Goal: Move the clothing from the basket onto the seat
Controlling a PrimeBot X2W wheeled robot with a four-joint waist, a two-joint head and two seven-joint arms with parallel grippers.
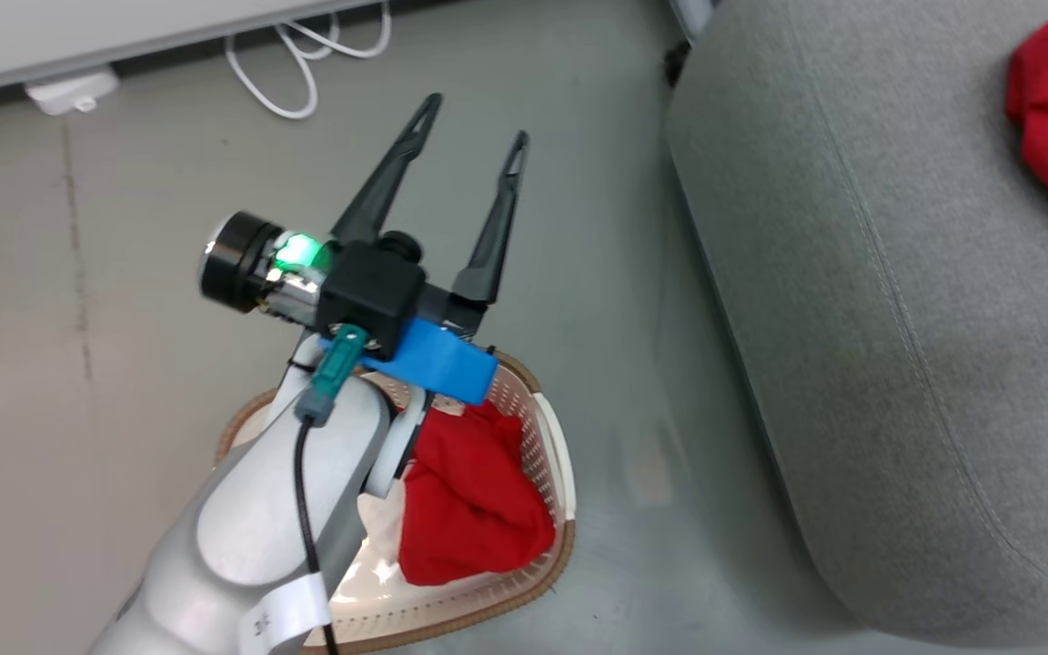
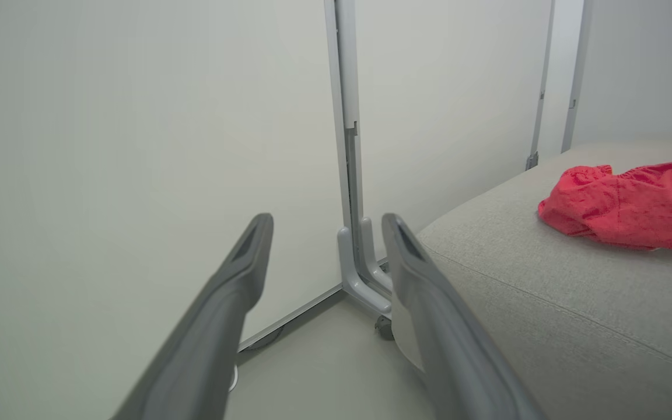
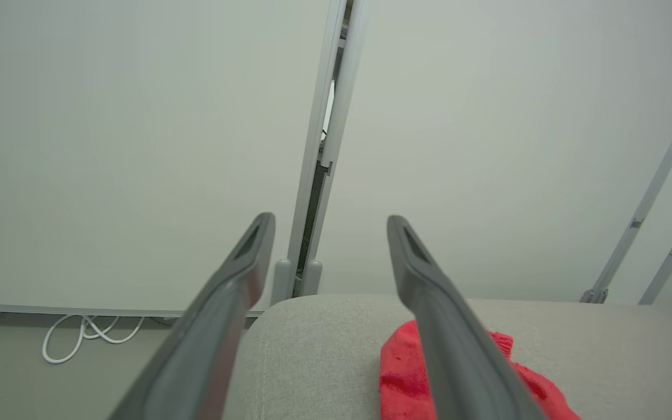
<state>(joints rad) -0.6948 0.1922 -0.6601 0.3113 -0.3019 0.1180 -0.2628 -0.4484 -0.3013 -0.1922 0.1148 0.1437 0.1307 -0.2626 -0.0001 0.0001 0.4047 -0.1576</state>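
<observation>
Where the left gripper (image 1: 477,118) is seen from the head view, its two dark fingers are held spread apart and empty; the same spread is recorded in the left wrist view. This gripper is raised above the floor (image 1: 124,273) beside the seat (image 1: 851,273). Its pale forearm is extended over the basket (image 1: 563,455), and its fingertips are pointed away from it. The basket is stood on the floor just beside the seat's rounded edge, apart from it.

One red garment (image 1: 474,500) is found crumpled inside the basket, on the side nearer the seat, with a patch of pale fabric at its far edge. It is located below and behind the left gripper and is not touched by the fingers.

A second red garment (image 2: 633,204) is found bunched on top of the seat, well apart from the seat edge that faces the basket. The right gripper (image 3: 331,219) is noted above the seat, fingers parted and empty. The second red garment is partly covered in that view by one finger; contact cannot be confirmed.

A white cable (image 1: 306,64) is recorded on the floor beyond the seat's end, at the foot of a pale partition panel (image 2: 137,116).
</observation>
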